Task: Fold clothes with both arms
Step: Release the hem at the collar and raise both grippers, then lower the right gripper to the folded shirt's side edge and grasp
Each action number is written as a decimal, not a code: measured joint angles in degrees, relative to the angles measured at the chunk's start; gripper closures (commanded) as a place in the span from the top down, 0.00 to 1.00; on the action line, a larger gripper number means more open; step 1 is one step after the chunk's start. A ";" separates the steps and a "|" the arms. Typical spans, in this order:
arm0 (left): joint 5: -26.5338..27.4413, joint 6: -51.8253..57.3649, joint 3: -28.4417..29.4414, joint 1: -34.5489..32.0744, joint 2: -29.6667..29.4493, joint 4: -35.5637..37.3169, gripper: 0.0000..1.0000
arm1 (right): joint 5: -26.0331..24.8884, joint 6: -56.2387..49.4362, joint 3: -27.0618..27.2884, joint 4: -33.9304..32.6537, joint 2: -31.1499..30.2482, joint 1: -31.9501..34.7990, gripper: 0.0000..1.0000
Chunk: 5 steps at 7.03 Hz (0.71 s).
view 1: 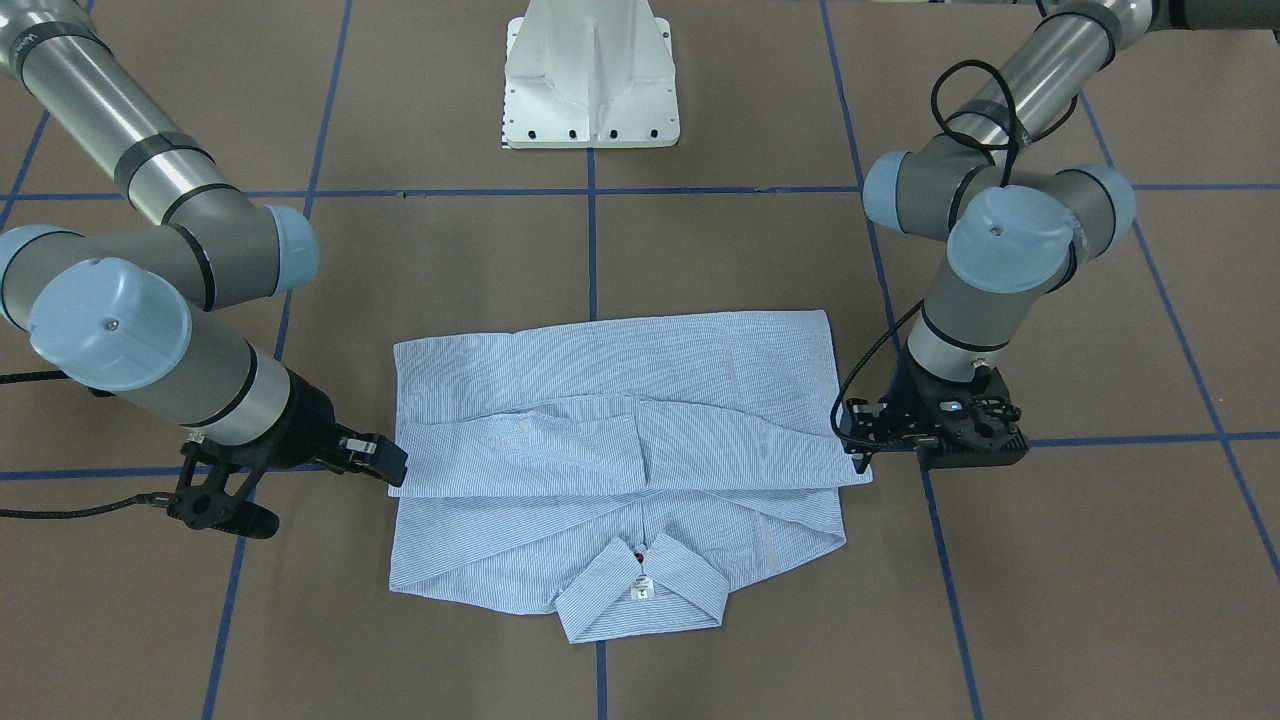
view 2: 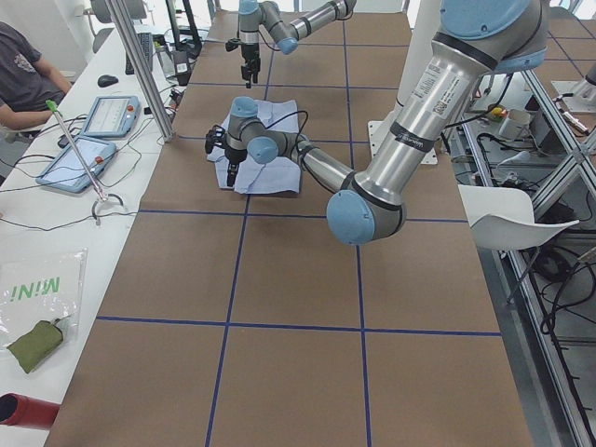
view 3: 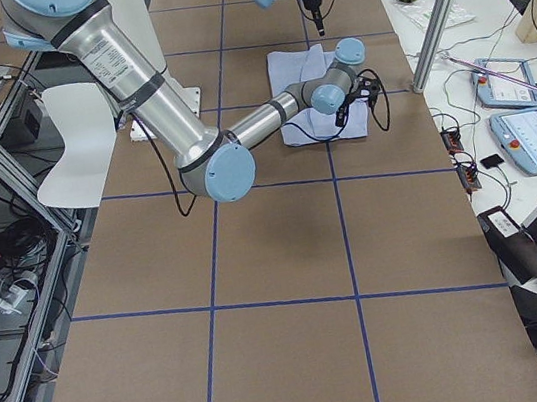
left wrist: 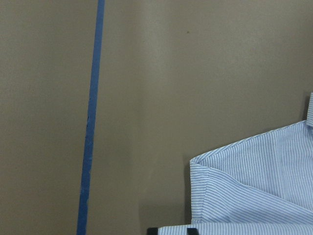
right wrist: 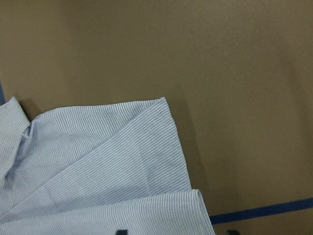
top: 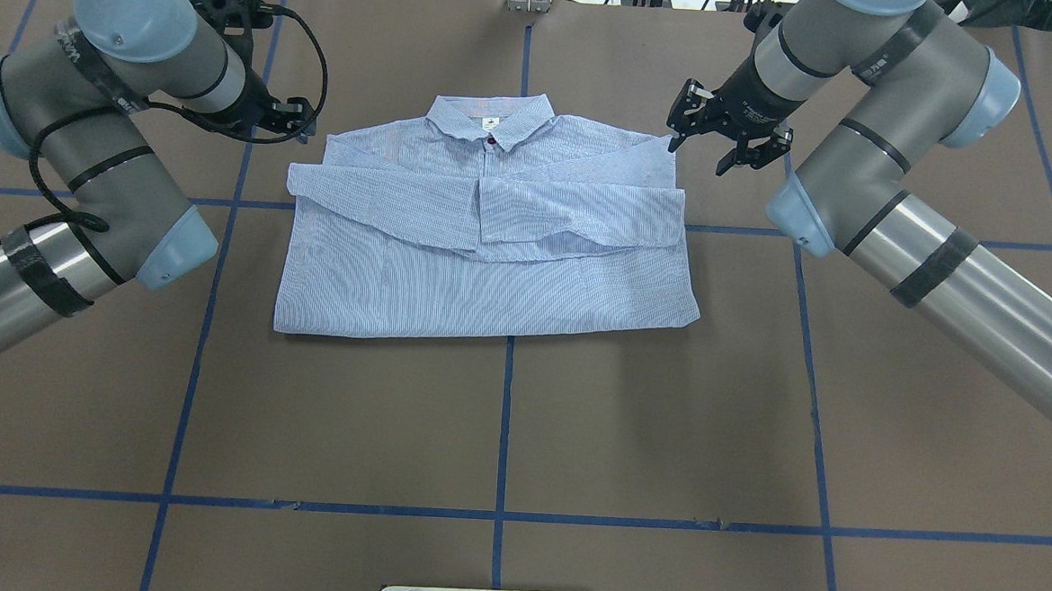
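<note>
- two pincers of mine sit at the shirt's (top: 491, 276) shoulder edges. the right pincer (top: 703, 152), upper right of the overhead view, has its jaws wide over the cloth corner. the left pincer (top: 301, 120), upper left, shows an equally wide gap with the striped edge between its tips. as far as i can judge, neither grips yet.
- the shirt lies flat at mid-table, collar (top: 490, 118) toward the top of the overhead view, both sleeves (top: 575, 217) crossed over the chest.
- risk: if i pinch only the top layer, that layer alone would peel up.
- risk: lifting one side higher than the other would skew the fold and could let the loose sleeves slide off.
- risk: the smooth cover may let the whole shirt drag instead of bending.
- the table (top: 502, 402) is covered in brown paper with a blue tape grid (left wrist: 90, 127). my white pedestal (view 1: 590, 80) stands at top centre of the front view.
- a side bench holds tablets (view 2: 88, 163), and a person (view 2: 23, 70) sits at the left view's upper left.
</note>
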 measured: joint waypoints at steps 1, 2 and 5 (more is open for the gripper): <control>0.01 -0.01 -0.46 0.00 0.11 0.12 0.99 | -0.22 0.53 0.53 1.02 -0.64 -1.06 1.00; 0.01 -0.05 -0.99 0.00 0.21 0.26 0.99 | -1.28 0.98 2.17 1.80 -2.07 -2.84 1.00; 0.01 -0.52 -1.68 -0.01 0.31 0.35 0.99 | -5.13 1.49 11.76 1.99 -10.62 -9.02 0.99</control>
